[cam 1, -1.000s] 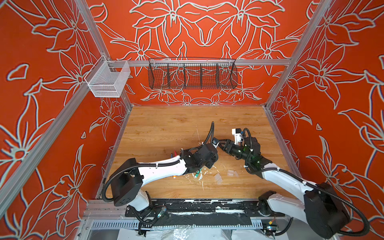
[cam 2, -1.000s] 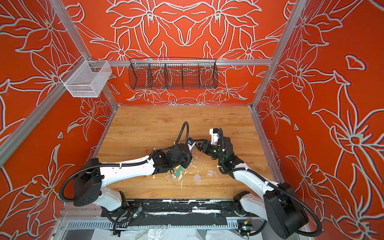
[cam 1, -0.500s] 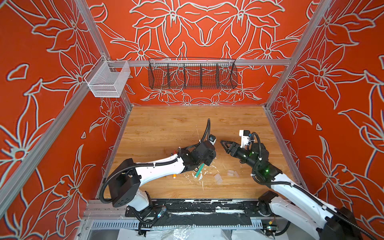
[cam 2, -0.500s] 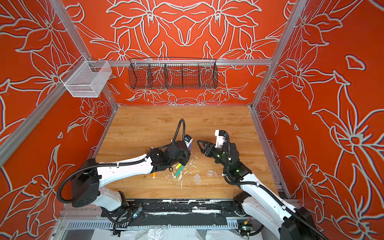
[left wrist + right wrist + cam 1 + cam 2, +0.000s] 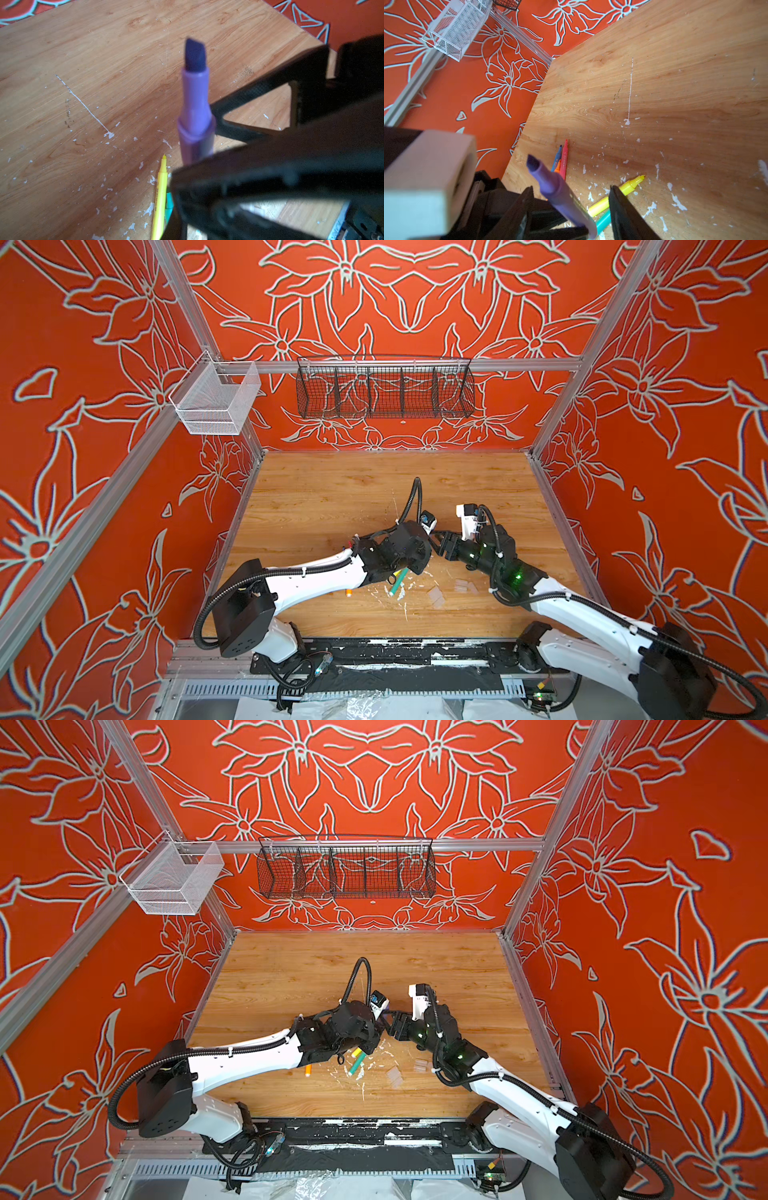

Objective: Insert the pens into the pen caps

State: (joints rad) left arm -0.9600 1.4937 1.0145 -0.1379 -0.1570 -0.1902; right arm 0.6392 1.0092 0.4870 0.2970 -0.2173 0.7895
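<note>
Left wrist view: the left gripper (image 5: 197, 172) is clamped on the barrel of the purple pen (image 5: 195, 108), whose uncapped chisel tip points out over the wooden table (image 5: 83, 62).

Right wrist view: the right gripper (image 5: 571, 190) has its jaws apart, and the purple pen passes between the 2 black fingers (image 5: 620, 209). Whether either finger touches it cannot be told.

In both top views the 2 grippers meet tip to tip above the table, toward its front half.

On the table below them the yellow pen (image 5: 629, 185) and the green pen (image 5: 602, 222) lie just beside each other among white paint flecks (image 5: 677, 201). The pink pen (image 5: 564, 160) and blue pen (image 5: 558, 155) lie side by side nearer the table's left edge, with the orange pen (image 5: 557, 166) tucked against them. In a top view its end shows from under the left arm (image 5: 316, 576).

Faint clear pen caps (image 5: 463, 585) lie in 2 small clusters on the table to the right of the green pen. They are apart from the held pen, and their number cannot be told.
</note>
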